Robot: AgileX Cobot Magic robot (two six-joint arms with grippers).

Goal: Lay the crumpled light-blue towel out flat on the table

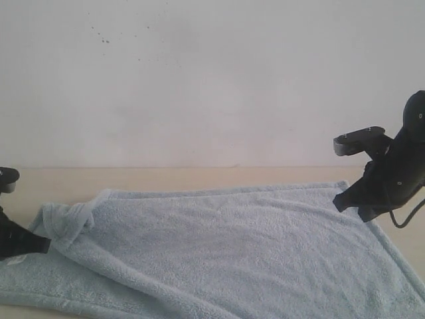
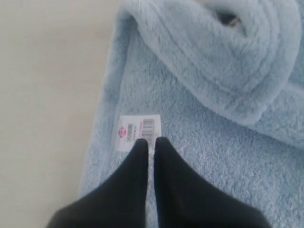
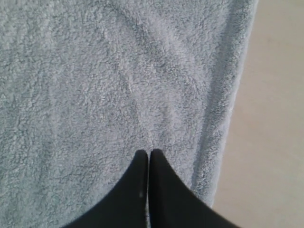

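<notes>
The light-blue towel (image 1: 232, 246) lies mostly spread on the beige table (image 1: 199, 176). Its far left corner (image 1: 70, 219) is folded over into a thick roll (image 2: 228, 61). My left gripper (image 1: 45, 244) sits at the towel's left edge beside that fold. In the left wrist view its jaws (image 2: 152, 140) are closed at the lower edge of the white tag (image 2: 137, 129), with a thin strip of towel (image 2: 213, 156) between them. My right gripper (image 1: 345, 203) is near the towel's far right corner. Its jaws (image 3: 148, 152) are shut with nothing seen between them, over the towel (image 3: 95, 85) just inside its hem.
A white speckled wall (image 1: 212, 80) rises behind the table. Bare table shows beyond the towel's left edge (image 2: 42, 95) and beside its right hem (image 3: 275, 118). A narrow strip of table runs behind the towel.
</notes>
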